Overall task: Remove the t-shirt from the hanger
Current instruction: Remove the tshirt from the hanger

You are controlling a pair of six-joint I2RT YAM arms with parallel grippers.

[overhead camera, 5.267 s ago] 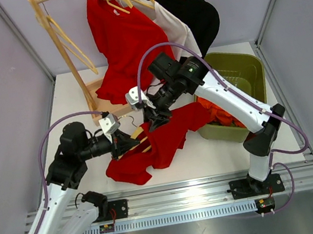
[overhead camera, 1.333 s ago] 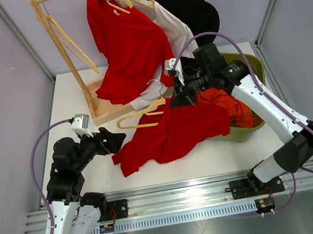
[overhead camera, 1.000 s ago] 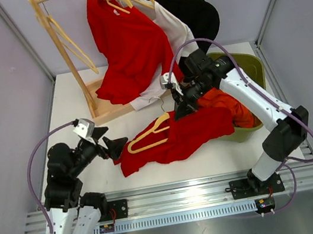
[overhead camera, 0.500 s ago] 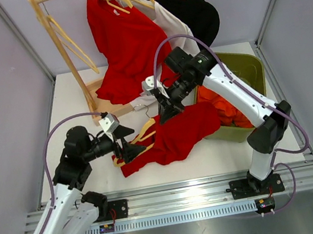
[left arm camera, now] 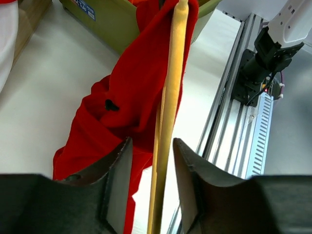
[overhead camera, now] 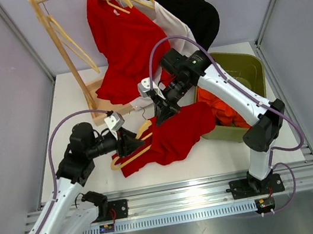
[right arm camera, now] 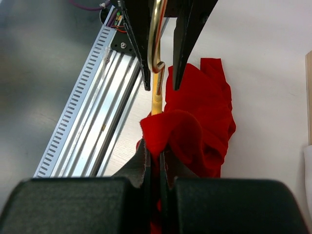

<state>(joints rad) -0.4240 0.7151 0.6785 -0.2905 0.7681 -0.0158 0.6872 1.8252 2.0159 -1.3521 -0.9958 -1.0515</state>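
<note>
The red t-shirt [overhead camera: 180, 134] hangs bunched above the table, partly over a wooden hanger [overhead camera: 131, 151] with a metal hook. My right gripper [overhead camera: 163, 114] is shut on a fold of the shirt [right arm camera: 195, 122] at the collar end and holds it up; its pinch shows in the right wrist view [right arm camera: 158, 156]. My left gripper [overhead camera: 128, 142] is open. In the left wrist view [left arm camera: 152, 144] its fingers [left arm camera: 119, 180] stand either side of the hanger's arm [left arm camera: 168, 112] with gaps on both sides. The hanger's hook [right arm camera: 156, 34] shows in the right wrist view.
A wooden rack [overhead camera: 63, 45] stands at the back left with red [overhead camera: 125, 38], white [overhead camera: 176, 26] and black [overhead camera: 200, 13] shirts on hangers. A green bin [overhead camera: 248, 71] with orange cloth [overhead camera: 227, 111] is at the right. A metal rail [overhead camera: 188, 196] runs along the near edge.
My left gripper has reached right to the hanger and now straddles its arm. My right gripper has drawn the shirt and hanger left towards it.
</note>
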